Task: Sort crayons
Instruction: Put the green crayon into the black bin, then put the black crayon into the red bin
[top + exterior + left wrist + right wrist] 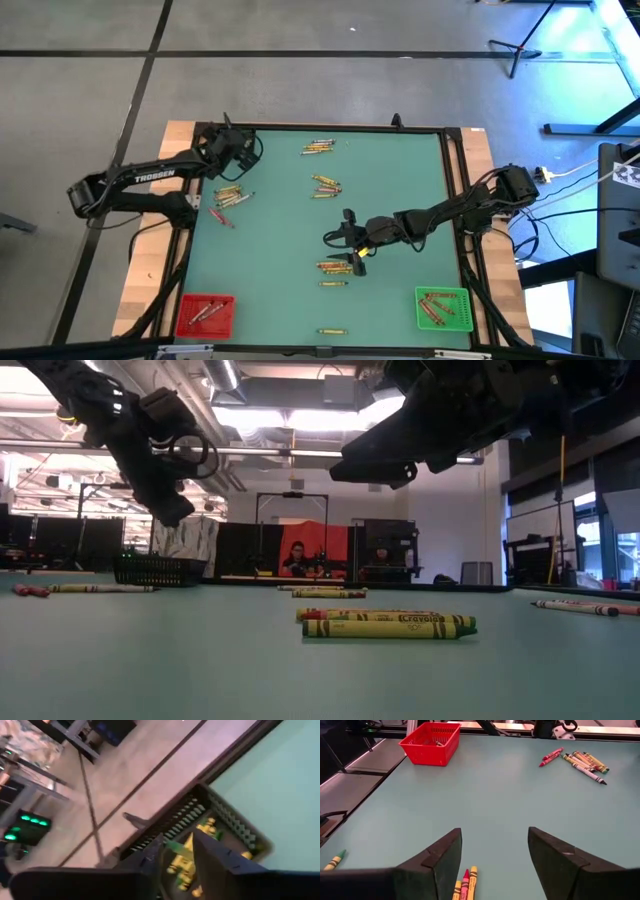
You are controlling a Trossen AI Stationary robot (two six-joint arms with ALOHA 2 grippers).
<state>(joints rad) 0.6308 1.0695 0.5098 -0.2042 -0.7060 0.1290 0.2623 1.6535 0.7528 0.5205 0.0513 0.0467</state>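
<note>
My left gripper (240,148) hangs over the table's far left corner, above a black bin (235,827). Its fingers stand open, and yellow crayons (184,856) lying in the bin show through the gap. My right gripper (343,240) hovers open above the middle of the table. A small cluster of crayons (465,887) lies flat on the green mat just below and between its fingers, untouched. More crayons lie in loose groups at the far middle (318,147), the middle (325,186) and the left (232,194).
A red bin (205,313) holding crayons stands at the near left corner, and a green bin (443,308) holding crayons at the near right. A single crayon lies near the front edge (332,331). A raised black frame (452,190) borders the mat. People sit in the room beyond.
</note>
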